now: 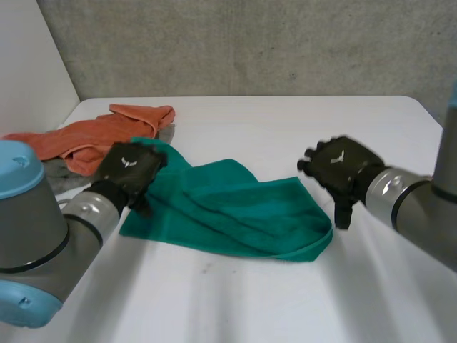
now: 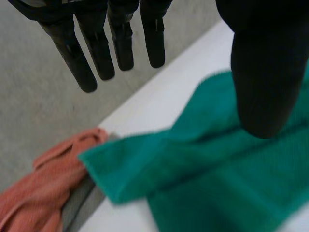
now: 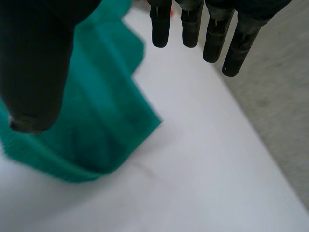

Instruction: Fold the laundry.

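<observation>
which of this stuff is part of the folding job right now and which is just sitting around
In the job: green towel, lying between the open left hand and open right hand.

Lying about: orange towel with a grey cloth, heaped beyond the left hand, untouched; likely later laundry.

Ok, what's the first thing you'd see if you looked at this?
The bright green towel lying rumpled in the middle of the white table grabs the eye first. A black robot hand is at each end of it, the left hand and the right hand, both with fingers open. Behind the left hand, an orange towel lies bunched up.
</observation>
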### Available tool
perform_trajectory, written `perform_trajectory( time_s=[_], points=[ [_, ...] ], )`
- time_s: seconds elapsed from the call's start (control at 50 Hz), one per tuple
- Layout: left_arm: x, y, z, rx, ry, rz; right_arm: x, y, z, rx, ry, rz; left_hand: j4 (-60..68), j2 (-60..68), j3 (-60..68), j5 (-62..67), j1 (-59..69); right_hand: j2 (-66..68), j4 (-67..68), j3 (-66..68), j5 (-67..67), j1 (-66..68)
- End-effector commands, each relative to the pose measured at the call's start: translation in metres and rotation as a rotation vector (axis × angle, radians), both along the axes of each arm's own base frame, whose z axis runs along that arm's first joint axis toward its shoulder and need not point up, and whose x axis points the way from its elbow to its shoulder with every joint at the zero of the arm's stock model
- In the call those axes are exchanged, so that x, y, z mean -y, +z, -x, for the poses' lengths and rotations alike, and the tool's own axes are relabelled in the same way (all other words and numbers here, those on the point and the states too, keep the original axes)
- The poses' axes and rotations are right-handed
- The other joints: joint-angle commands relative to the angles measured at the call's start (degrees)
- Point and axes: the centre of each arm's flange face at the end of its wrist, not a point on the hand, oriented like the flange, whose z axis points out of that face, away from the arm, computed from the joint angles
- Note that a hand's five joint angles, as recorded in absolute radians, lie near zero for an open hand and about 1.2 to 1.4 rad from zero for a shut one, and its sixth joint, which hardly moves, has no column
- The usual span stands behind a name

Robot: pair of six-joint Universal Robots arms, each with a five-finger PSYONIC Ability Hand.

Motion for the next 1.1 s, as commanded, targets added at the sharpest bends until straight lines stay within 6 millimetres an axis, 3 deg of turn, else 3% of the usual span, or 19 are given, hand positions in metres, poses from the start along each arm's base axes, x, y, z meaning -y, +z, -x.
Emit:
perform_trajectory(
  time_s=[0.02,0.16,0.34,0.86,1.1],
  points=[
    [-0.008,-0.026,-0.020,0.092,0.029,-0.097,-0.004,-0.045,-0.002,-0.024,0.029,-0.051,12.61,12.63,12.78,12.43,11.61,5.04,1.70,5.34,4.57,6.41],
    [-0.014,-0.039,-0.025,0.106,0.031,-0.153,-0.015,-0.063,-0.002,-0.042,0.103,-0.073,11.44,11.46,11.61,11.26,10.44,12.28,8.94,12.58,11.81,13.65],
    [0.003,-0.059,-0.028,0.098,0.008,-0.192,-0.014,-0.085,-0.002,-0.039,0.123,-0.063,10.93,10.95,11.11,10.76,9.93,12.95,9.62,13.26,12.49,14.33],
    [0.035,-0.079,-0.015,0.087,-0.002,-0.153,-0.025,-0.101,0.002,-0.038,0.118,-0.084,11.77,11.79,11.94,11.59,10.77,13.12,9.78,13.42,12.66,14.50],
    [0.043,-0.086,-0.008,0.091,-0.014,-0.150,-0.029,-0.104,0.004,-0.042,0.118,-0.097,20.01,20.03,20.18,19.83,19.01,13.12,9.78,13.42,12.66,14.50]
  ],
)
